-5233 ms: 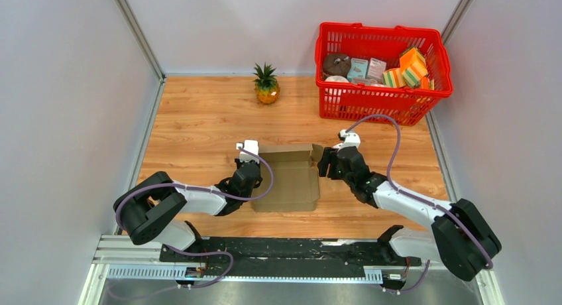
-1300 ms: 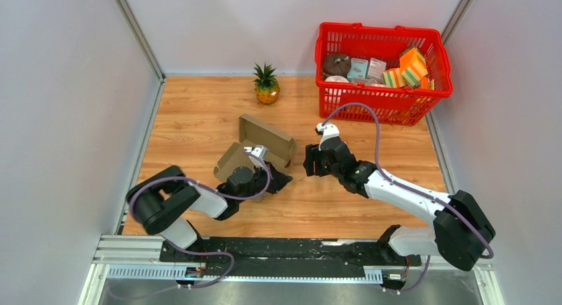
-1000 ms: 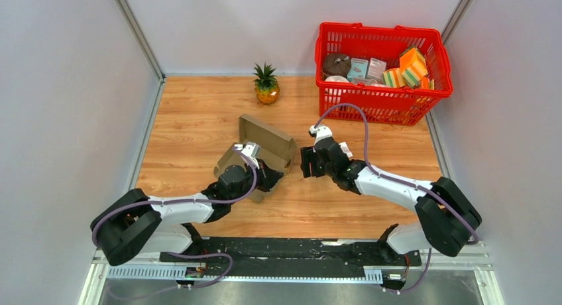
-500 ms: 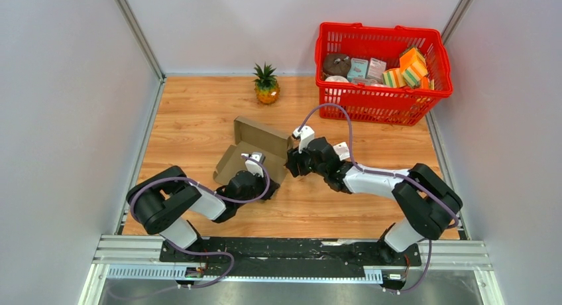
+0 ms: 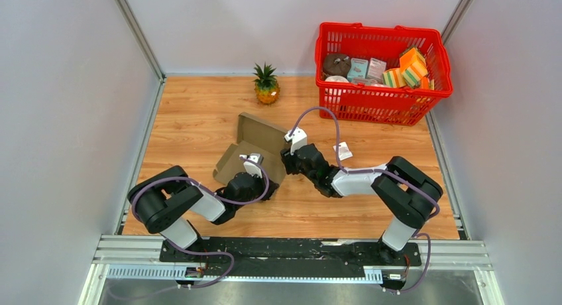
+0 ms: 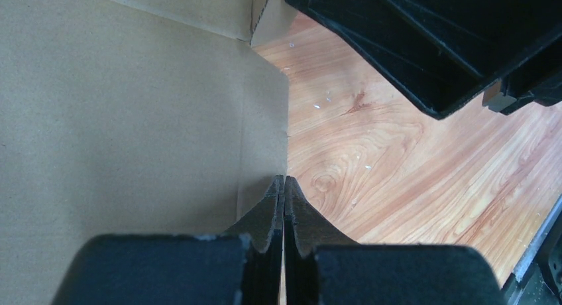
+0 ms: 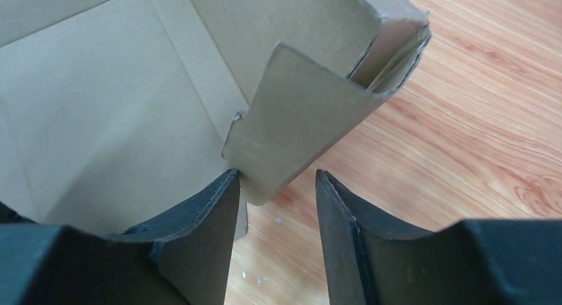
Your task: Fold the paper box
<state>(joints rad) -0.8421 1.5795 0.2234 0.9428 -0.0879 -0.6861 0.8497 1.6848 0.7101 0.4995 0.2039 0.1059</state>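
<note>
Pinching the plain brown paper box point(image 5: 255, 140) at its 6 o'clock edge with the left gripper point(image 6: 283, 192), fingers pressed flat together on cardboard. Straddling a loose flap corner at its 3 o'clock side with the right gripper point(image 7: 276, 178), fingers part open, gripping nothing. Found mid-table, panels tilted up, 6 o'clock from the pineapple point(image 5: 266, 85), 8 o'clock from the red basket point(image 5: 381, 28).

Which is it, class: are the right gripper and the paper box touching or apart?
Touching. Right wrist view: the right gripper's fingertip meets the paper box's flap.
</note>
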